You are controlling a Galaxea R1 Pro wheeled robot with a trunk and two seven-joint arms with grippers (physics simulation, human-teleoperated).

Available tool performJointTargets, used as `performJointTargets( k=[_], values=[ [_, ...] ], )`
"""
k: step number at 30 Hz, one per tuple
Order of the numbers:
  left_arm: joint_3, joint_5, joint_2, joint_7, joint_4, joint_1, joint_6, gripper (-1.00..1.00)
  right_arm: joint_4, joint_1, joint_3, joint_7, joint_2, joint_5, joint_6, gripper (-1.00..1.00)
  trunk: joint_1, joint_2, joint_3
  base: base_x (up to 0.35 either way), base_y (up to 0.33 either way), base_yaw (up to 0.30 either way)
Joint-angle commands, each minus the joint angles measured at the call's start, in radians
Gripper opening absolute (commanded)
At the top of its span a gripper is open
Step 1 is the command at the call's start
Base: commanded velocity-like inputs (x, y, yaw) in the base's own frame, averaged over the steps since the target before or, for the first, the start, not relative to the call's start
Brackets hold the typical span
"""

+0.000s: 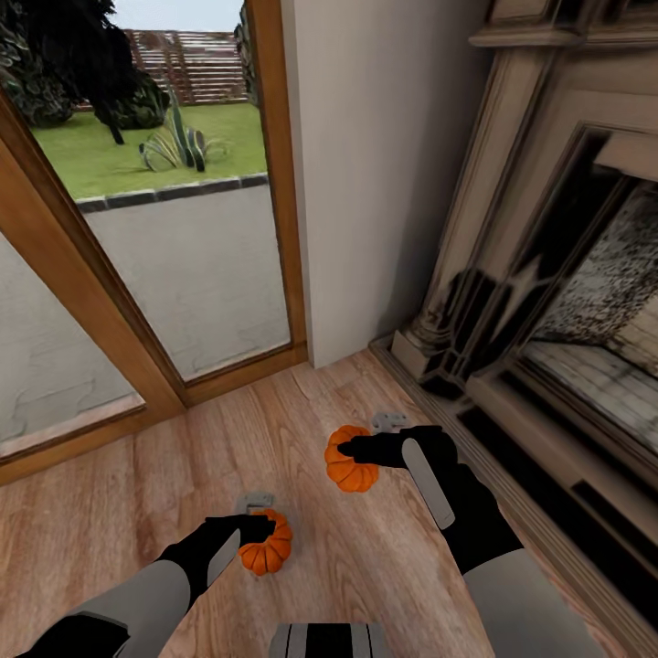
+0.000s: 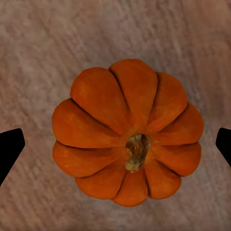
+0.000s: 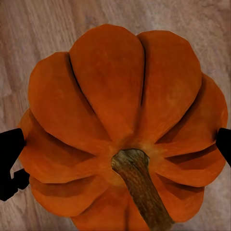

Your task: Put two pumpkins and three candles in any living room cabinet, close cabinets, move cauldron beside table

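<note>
You had both arms down over the wooden floor (image 1: 183, 475) in front of the fireplace (image 1: 548, 302), one pumpkin to each gripper, which made sense if you meant to carry both off in one trip.

The right gripper (image 1: 361, 450) sat over the pumpkin nearer the fireplace (image 1: 350, 461). In the right wrist view that pumpkin (image 3: 122, 130) spread from one black fingertip (image 3: 10, 159) to the other, with the ribs touching or all but touching them, so I judge those jaws were closed on it, or very nearly. Its stem slanted toward the camera, which suggests the fruit was tilted. I could not tell whether it had left the floor.

The left gripper (image 1: 260, 530) was over the other pumpkin (image 1: 265, 546), farther from the fireplace and closer to your base. In the left wrist view this pumpkin (image 2: 127, 132) sat centred, stem up, with bare floor between its ribs and each dark fingertip (image 2: 9, 149). Those jaws stood wide and apart from it, lined up for a squeeze not yet made.

By my reading, no cabinet was in sight, so both pumpkins were a drive away from their place. The ribbed, round skins could roll under uneven pressure, so keeping each fruit centred between the fingers was the sound choice.
</note>
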Motion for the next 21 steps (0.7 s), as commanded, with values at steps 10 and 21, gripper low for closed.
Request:
performJointTargets(
  k=[10,21],
  values=[
    [-0.02,0.01,0.001,0.004,-0.002,0.0,0.003,1.0,-0.001,-0.001,0.001,-0.007,0.0,-0.011,0.003,-1.0,0.0,0.0,-0.001,0.045,0.0,0.0],
    [-0.021,0.01,0.001,0.005,-0.002,0.0,0.002,1.0,-0.001,0.0,0.001,-0.007,0.0,-0.011,0.003,-1.0,0.0,0.0,-0.001,0.074,0.0,0.0]
  ],
)
